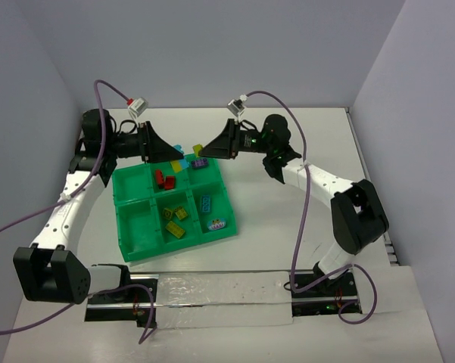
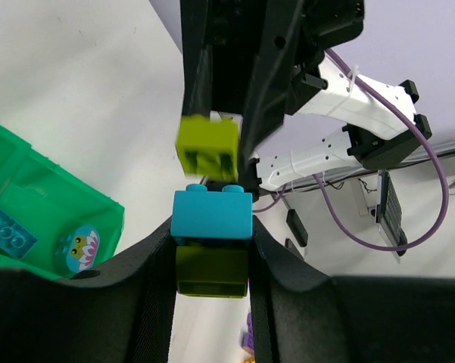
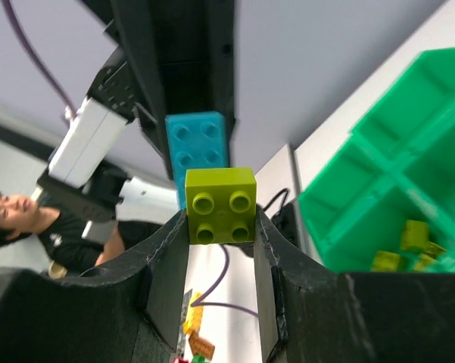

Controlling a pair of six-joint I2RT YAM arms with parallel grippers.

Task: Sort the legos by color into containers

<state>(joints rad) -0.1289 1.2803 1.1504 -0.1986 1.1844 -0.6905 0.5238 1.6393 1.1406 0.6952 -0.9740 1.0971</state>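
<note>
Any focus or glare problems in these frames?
Left wrist: blue brick crisp, yellow-green brick beyond it soft. Right wrist: that brick sharp, green tray and background blurred. Top external: even light, soft shadows, bricks tiny.

A bright green tray [image 1: 140, 227] with six square compartments, in two rows of three, lies flat. Red bricks [image 1: 164, 180] lie in its far middle compartment and a purple brick [image 1: 200, 162] in the far right. Yellow-green bricks [image 1: 176, 219] lie in the near middle and a blue brick [image 1: 205, 203] in the near right. In the air just beyond the tray's far edge, the left gripper [image 2: 212, 227] clamps a light blue brick [image 2: 212, 215]. The right gripper [image 3: 220, 219] clamps a yellow-green brick [image 3: 220, 206] near it.
</note>
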